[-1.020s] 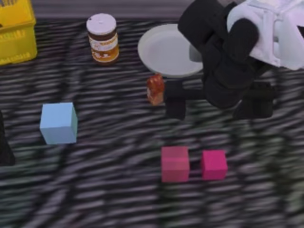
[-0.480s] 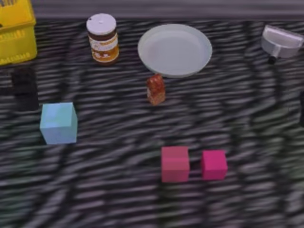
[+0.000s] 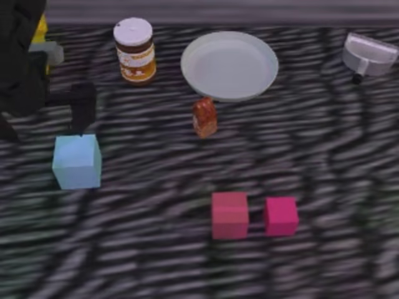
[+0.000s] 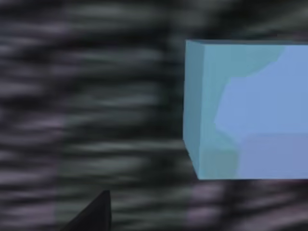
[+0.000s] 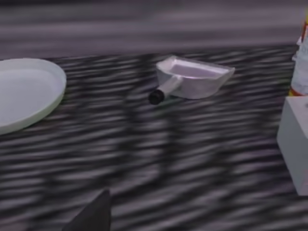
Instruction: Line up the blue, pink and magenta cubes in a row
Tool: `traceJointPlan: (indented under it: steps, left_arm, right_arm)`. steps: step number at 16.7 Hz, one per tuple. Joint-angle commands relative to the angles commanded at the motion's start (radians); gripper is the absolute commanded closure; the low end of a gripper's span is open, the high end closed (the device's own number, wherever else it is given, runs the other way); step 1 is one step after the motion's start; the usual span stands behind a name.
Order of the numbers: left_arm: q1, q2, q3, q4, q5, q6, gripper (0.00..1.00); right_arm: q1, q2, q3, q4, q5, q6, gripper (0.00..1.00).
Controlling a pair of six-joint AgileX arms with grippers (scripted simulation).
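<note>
Our left end effector (image 3: 47,121) is hanging just behind the blue cube (image 3: 76,161), half cut off by the frame, so honestly we can't tell its finger gap. Pink cube (image 3: 229,215) and magenta cube (image 3: 280,215) are sitting together, well off to its right.

Three cubes (image 3: 77,161), one jar (image 3: 134,50), one plate (image 3: 229,65), one dustpan (image 3: 369,56).
</note>
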Motion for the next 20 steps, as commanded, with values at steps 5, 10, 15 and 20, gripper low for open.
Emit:
traceJointPlan:
  steps: [5,10,15,20]
  left_arm:
    - [-0.022,0.225,0.198,-0.124,0.000,-0.032,0.00]
    - [-0.025,0.262,0.233,-0.144,0.000,-0.037,0.00]
    - [-0.023,0.280,0.208,-0.105,0.000,-0.035,0.00]
    - [-0.023,0.350,0.086,0.096,0.000,-0.034,0.00]
  right_arm:
    - [-0.075,-0.211,-0.180,0.175,-0.074,-0.063,0.00]
    - [-0.087,-0.242,-0.206,0.207,-0.089,-0.071,0.00]
    - [-0.087,-0.242,-0.206,0.207,-0.089,-0.071,0.00]
    - [-0.087,-0.242,-0.206,0.207,-0.089,-0.071,0.00]
